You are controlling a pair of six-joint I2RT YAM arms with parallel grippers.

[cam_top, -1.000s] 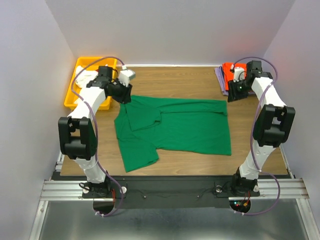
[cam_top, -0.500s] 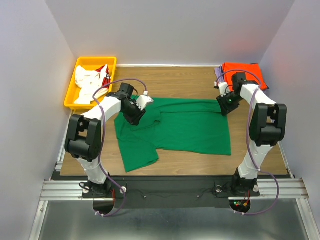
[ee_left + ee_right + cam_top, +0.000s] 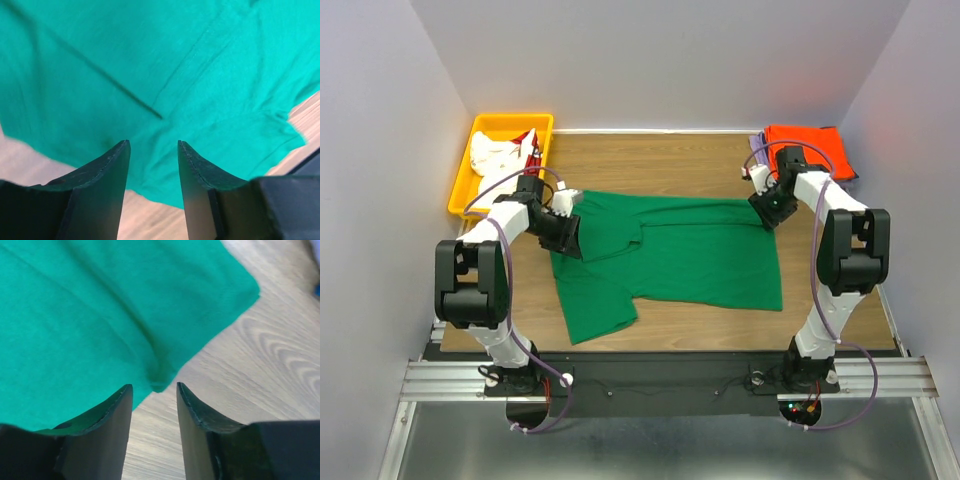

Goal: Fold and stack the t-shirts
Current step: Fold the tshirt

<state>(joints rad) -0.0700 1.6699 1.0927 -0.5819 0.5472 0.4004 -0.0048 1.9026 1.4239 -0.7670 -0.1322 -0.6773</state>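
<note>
Slippage threatened: the bright green cloth t-shirt (image 3: pixel 670 250) lay spread on the wooden table (image 3: pixel 660 165); the left gripper (image 3: pixel 152 145) and right gripper (image 3: pixel 154 387), both parted and empty, hovered at its edges, where shallow pinches might miss.

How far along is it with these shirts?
Looks done: an orange shirt lies folded on a lavender shirt at the far right. In hand: the green shirt is spread out, one sleeve folded in, with the left fingers open at its left edge and the right fingers open near its far right corner. Left: finishing it, then the white shirts in the yellow bin.
</note>
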